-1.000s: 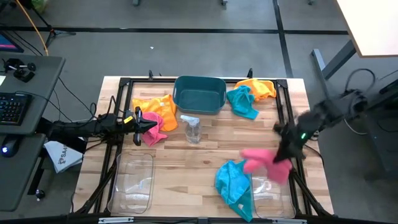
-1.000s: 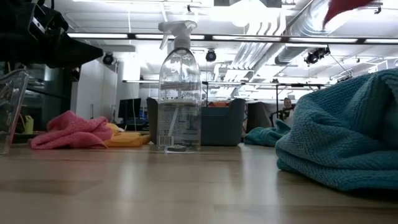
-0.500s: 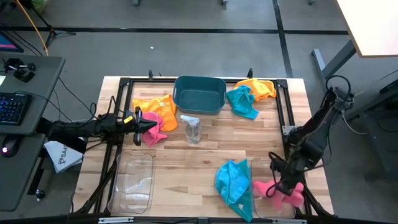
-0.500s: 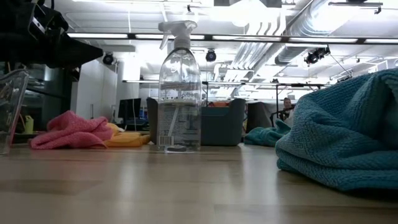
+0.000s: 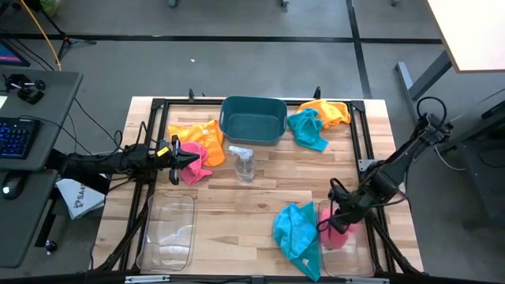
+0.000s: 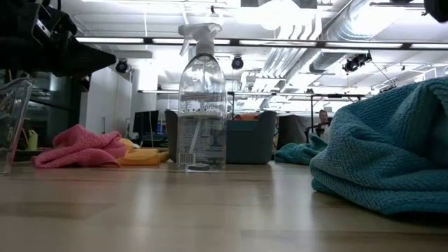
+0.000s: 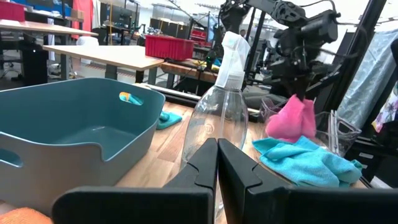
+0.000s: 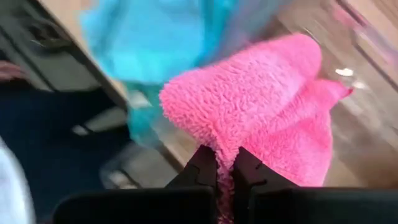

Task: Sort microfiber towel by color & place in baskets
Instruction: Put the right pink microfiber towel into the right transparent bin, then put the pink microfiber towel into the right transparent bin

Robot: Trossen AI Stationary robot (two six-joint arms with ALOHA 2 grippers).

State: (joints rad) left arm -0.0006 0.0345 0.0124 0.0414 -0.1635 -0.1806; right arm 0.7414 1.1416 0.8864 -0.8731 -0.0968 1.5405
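Note:
My right gripper (image 5: 329,226) is shut on a pink towel (image 5: 335,234) over the clear bin (image 5: 357,254) at the near right. The left wrist view shows this towel (image 7: 290,118) hanging into that bin (image 7: 333,127). A teal towel (image 5: 296,233) lies on the table beside that bin's left rim. My left gripper (image 5: 175,154) is shut and empty beside another pink towel (image 5: 197,166) and an orange one (image 5: 193,134) at the left. The teal tub (image 5: 253,120) stands at the far middle, and a second clear bin (image 5: 167,233) at the near left. My right gripper pinches a bunched fold at the top of the pink towel (image 8: 231,146) between its two fingers. The fingers point down at it from above. The towel hangs below them (image 7: 292,121), with its lower end inside the clear bin; I cannot tell whether it rests on the bin's floor.
A clear spray bottle (image 5: 243,163) stands mid-table in front of the teal tub. A teal towel (image 5: 308,130) and an orange towel (image 5: 327,110) lie at the far right. A dark frame (image 5: 359,142) runs around the table's edges.
My right gripper has carried the pink towel from above the table's right middle toward the near edge, over the near-right clear bin, then a little toward the left. The towel now hangs down into that bin.

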